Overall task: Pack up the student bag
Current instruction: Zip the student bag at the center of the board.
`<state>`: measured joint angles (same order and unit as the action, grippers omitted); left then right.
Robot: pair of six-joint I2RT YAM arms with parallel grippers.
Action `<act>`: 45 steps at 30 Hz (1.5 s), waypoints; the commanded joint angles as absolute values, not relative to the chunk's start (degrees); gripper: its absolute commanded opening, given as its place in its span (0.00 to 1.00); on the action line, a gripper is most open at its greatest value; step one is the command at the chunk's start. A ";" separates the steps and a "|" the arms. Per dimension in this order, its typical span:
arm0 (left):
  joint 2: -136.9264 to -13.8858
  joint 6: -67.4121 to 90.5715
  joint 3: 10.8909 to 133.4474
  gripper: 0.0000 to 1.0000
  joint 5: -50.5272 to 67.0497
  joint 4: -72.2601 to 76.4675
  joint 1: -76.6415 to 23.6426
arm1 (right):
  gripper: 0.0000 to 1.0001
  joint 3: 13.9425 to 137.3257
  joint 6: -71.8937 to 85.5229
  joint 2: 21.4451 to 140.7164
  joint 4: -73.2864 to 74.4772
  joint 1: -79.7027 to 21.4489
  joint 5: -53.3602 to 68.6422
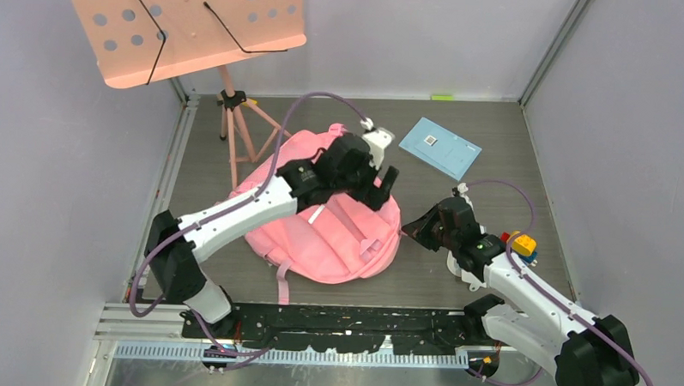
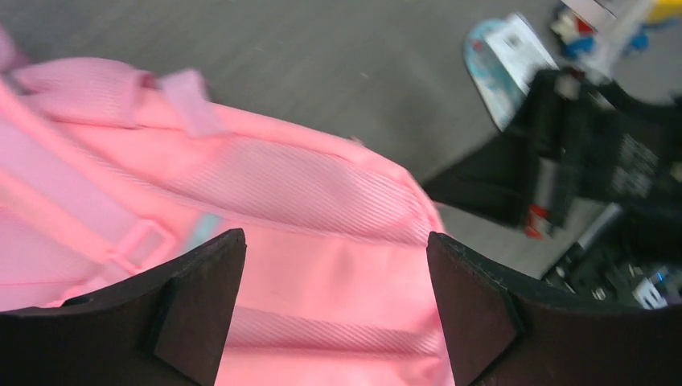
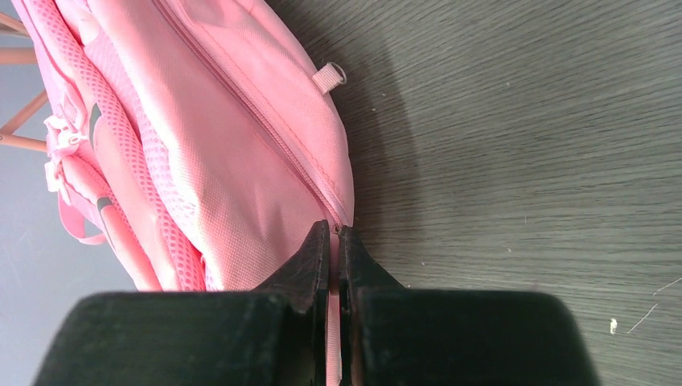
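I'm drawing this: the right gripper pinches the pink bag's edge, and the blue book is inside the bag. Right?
No. The blue book lies on the table beyond the student bag, not inside it, as the top view shows. The rest is right.

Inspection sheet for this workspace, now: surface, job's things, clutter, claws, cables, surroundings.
Surface: dark wood-grain table.
Job's things: pink bag lies flat mid-table; blue booklet lies apart, beyond its far right.
Clutter: pink music stand at far left; coloured blocks beside the right arm.
Claws: left claw open above the bag, holding nothing; right claw shut on the bag's edge by the zip.
Cables: a purple cable arcs off each arm.
Surroundings: grey walls on three sides.
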<state>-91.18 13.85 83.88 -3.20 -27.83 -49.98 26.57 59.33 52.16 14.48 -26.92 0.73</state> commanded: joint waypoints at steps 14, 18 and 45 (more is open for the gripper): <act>-89.41 19.92 80.02 0.83 -15.02 -41.42 -67.78 | 0.00 28.85 57.92 52.68 15.03 -26.68 -3.90; -90.85 22.39 79.13 0.70 -15.73 -41.19 -69.02 | 0.00 28.96 57.75 52.98 15.10 -26.67 -3.64; -93.45 26.34 79.89 0.00 -26.74 -33.31 -68.55 | 0.00 26.80 58.60 50.58 20.23 -26.67 -4.65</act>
<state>-93.41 25.78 77.32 -20.29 -36.64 -68.99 26.85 58.83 52.58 15.79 -26.94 -0.58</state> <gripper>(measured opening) 0.022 0.061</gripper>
